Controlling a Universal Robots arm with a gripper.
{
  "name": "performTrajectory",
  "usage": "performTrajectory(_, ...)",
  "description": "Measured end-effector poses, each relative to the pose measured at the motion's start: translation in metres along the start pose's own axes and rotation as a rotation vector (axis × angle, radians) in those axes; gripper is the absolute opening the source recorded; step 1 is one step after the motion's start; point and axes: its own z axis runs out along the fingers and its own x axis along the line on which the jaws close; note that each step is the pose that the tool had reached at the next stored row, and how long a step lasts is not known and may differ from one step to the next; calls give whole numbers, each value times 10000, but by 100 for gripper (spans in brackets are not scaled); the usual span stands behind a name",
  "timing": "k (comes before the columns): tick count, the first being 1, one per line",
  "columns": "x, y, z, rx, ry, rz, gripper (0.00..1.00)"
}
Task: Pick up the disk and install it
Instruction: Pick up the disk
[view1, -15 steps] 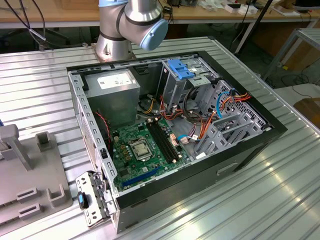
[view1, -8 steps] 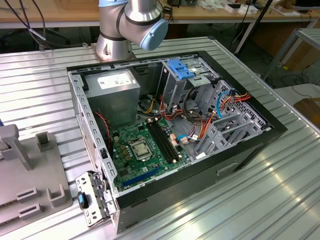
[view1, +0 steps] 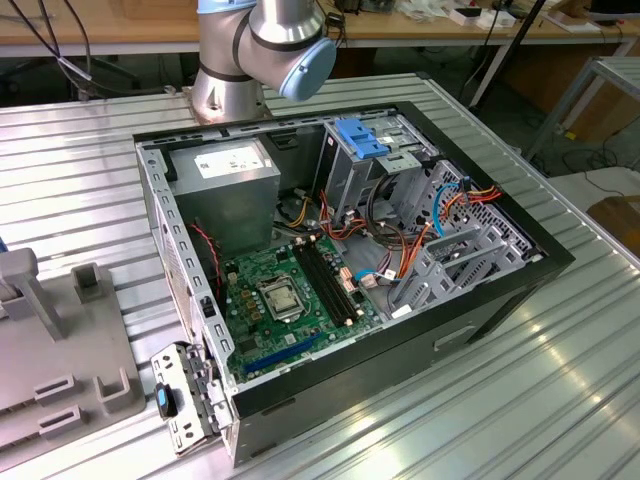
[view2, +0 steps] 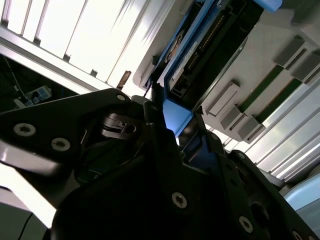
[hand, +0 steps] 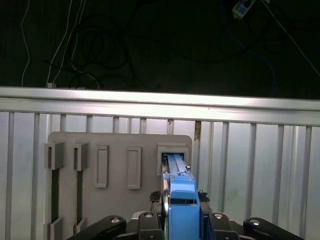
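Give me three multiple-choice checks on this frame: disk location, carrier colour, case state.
1. Where is the disk?
A. at the grey holder plate, end slot
B. in the drive bay
C. on the power supply

2. Its carrier is:
A. red
B. blue
C. yellow

3. The computer case is:
A. shut
B. standing upright
C. lying open, motherboard exposed

Answers:
1 A: the first wrist view shows it at that slot, with the claw shut on it.
2 B: it is blue in both wrist views.
3 C: the exterior view looks straight into it.
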Motion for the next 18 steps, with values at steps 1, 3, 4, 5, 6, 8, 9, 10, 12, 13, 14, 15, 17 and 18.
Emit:
performTrajectory(1,0,0,-2,0,0,0,37)
performTrajectory(3,0,0,-2,-1,0,0,37)
performTrajectory(4,0,0,-2,0,0,0,37)
performTrajectory(5,0,0,-4,0,0,0,37)
performTrajectory(6,0,0,-10,-4,2,0,37)
performTrajectory(8,0,0,-19,0,0,0,37)
performTrajectory(9,0,0,-26,0,0,0,37)
performTrajectory(10,0,-1,-34,-2,0,0,37)
performTrajectory(12,1,-1,-51,-1,0,0,37)
performTrajectory(13,1,-1,-67,0,0,0,37)
performTrajectory(14,2,-1,-78,0,0,0,37)
performTrajectory(15,3,-2,-108,-1,0,0,37)
performTrajectory(17,3,-2,-152,-1,0,0,37)
performTrajectory(18,4,-2,-172,0,0,1,37)
